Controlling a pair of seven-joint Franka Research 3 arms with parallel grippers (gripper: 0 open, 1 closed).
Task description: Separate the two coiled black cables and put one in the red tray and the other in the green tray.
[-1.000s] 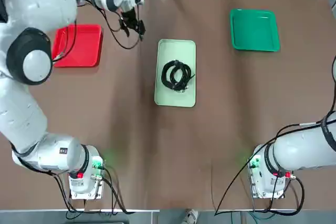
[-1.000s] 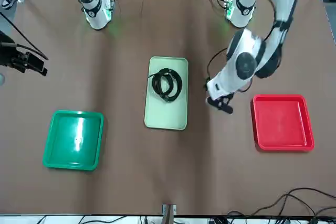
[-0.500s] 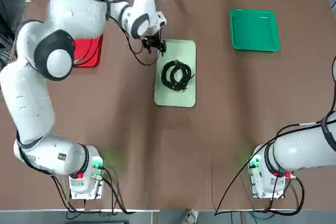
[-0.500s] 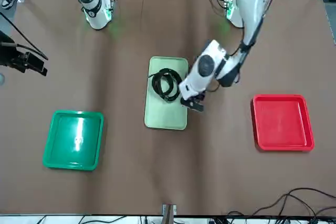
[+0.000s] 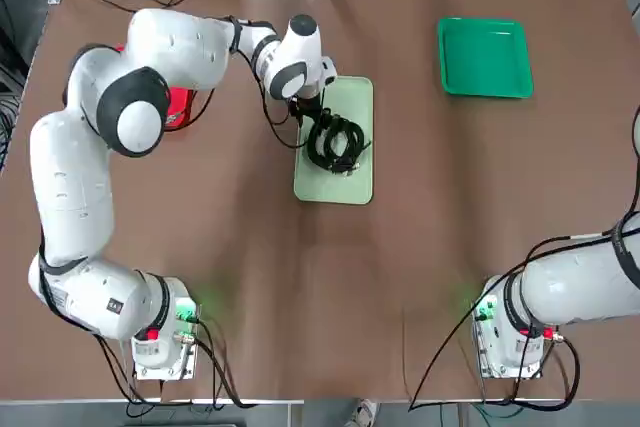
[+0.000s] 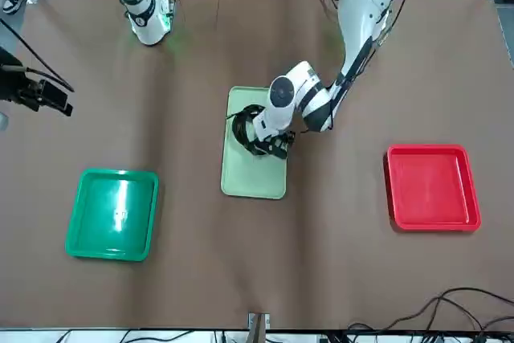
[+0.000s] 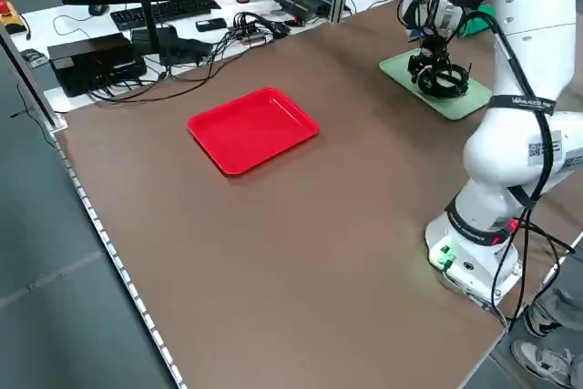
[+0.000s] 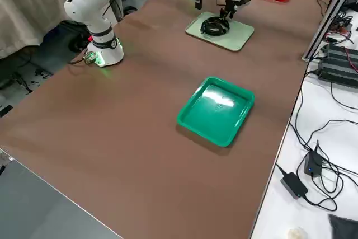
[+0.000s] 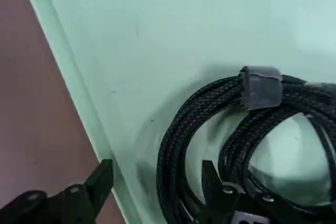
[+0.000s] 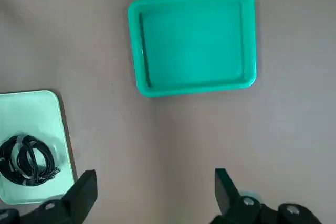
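Note:
The two coiled black cables [image 5: 335, 142] lie overlapping on a pale mint tray [image 5: 335, 185] at mid-table. My left gripper [image 5: 308, 115] is down at the coils' edge nearest the red tray. In the left wrist view the left gripper [image 9: 155, 182] is open, and its fingers [image 9: 100, 179] straddle the outer loops of a braided cable [image 9: 210, 108] by the tray rim. The red tray [image 6: 430, 186] holds nothing. The green tray [image 5: 485, 57] holds nothing. My right gripper [image 10: 152, 187] hangs open high over the table's right side, looking down on the green tray [image 10: 191, 40].
The mint tray [image 6: 253, 181] is longer than the square trays. Brown tabletop lies bare between the trays. The left arm's links stretch over part of the red tray [image 5: 182, 107] in the top view. Cables and electronics [image 7: 182, 38] sit beyond the table's edges.
My left arm has swung from beside the red tray across to the mint tray and come down at the coils, its fingers narrowing somewhat. The right arm has stayed still.

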